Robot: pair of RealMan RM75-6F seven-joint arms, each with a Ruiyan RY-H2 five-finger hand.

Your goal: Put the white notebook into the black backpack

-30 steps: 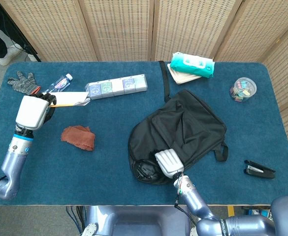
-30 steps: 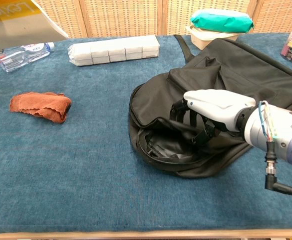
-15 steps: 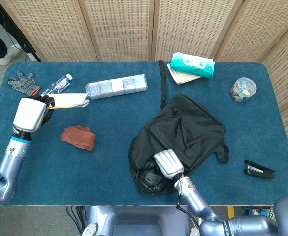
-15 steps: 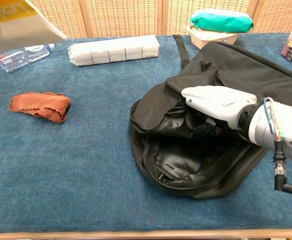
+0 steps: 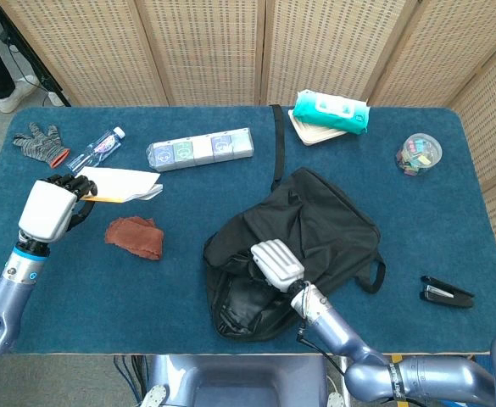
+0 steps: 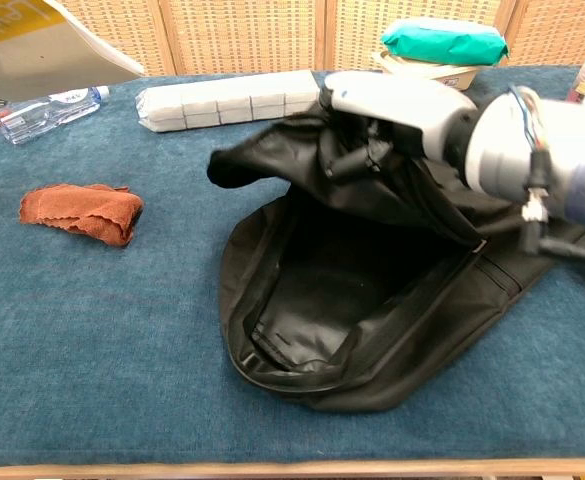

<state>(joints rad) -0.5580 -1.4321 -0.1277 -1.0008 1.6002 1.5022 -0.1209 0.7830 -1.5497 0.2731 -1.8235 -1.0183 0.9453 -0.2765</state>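
Near the worktop's front edge, the right hand [image 6: 392,105] grips the backpack [image 5: 315,220] flap, holding its mouth open; a slipping flap could close it. Toward the left edge, the left hand [image 5: 48,209] fingers pinch the notebook [image 5: 120,184], which could catch the rim.

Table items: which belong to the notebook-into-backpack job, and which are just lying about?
Job:
white notebook, held by left hand
black backpack, flap lifted by right hand

Lying about:
glove
water bottle
orange cloth
stapler
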